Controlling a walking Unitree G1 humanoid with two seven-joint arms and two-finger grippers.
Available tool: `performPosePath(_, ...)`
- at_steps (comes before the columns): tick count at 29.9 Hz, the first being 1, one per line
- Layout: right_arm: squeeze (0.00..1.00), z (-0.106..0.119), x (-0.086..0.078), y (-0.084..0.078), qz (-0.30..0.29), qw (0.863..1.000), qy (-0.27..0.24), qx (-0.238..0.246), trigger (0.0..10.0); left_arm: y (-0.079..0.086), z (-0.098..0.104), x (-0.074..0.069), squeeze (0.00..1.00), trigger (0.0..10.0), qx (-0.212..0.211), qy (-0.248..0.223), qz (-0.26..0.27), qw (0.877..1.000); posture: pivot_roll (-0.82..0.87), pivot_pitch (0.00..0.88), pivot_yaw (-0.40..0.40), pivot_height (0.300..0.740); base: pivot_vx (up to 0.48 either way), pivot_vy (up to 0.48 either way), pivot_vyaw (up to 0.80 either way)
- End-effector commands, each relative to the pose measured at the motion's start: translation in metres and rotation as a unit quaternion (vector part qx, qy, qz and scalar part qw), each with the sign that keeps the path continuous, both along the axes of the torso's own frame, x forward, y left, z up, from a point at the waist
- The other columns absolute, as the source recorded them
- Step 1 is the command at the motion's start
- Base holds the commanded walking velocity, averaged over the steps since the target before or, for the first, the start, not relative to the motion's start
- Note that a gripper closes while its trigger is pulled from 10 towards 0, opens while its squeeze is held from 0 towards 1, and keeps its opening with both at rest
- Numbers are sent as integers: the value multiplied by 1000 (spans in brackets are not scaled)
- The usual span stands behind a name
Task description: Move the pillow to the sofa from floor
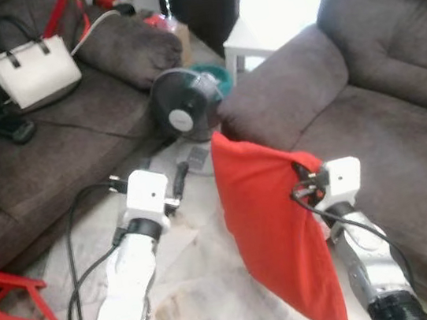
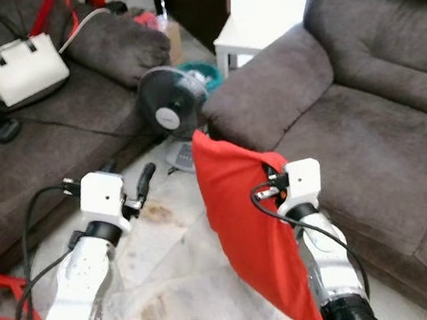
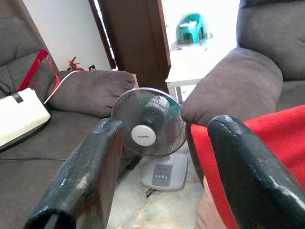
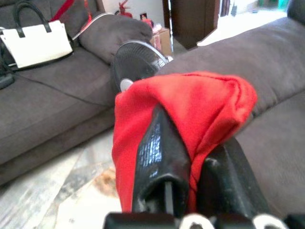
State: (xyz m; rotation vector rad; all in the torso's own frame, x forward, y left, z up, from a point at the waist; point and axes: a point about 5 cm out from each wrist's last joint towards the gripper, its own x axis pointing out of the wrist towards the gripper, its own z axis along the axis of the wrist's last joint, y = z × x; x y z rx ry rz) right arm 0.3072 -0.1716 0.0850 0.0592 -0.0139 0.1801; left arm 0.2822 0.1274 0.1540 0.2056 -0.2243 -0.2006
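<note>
Right gripper [image 4: 190, 162] pinches the red pillow [image 1: 275, 231] at its upper edge; pillow hangs clear of the tiled floor [image 1: 198, 277], just beside the grey sofa [image 1: 390, 143]. Left gripper [image 3: 164, 167] fingers spread, empty, facing a desk fan [image 1: 186, 104].

The fan [image 3: 147, 123] carries a small hub badge, its lettering too small to read.

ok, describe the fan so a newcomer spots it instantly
Start at the gap between the two grey sofas, where their armrests nearly meet. On the floor there stands the fan, facing the robot, just behind the red pillow that the right gripper holds up. It's the only round, wire-caged thing.
</note>
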Motion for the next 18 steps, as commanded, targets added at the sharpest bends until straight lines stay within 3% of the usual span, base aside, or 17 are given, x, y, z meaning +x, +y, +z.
performPosePath(1, 0, 25, 7, -3, -6, 998, -61, -2, 10000, -3, -1, -1, 0, 10000, 2, 3, -5, 1000, 177, 99, -32, 740, 0, 0, 0)
performPosePath(18, 0, 22, 9, -6, -13, 999, -50, -4, 10000, -1, -4, -2, 0, 10000, 10, 15, -10, 1000, 183, 103, -29, 740, 0, 0, 0)
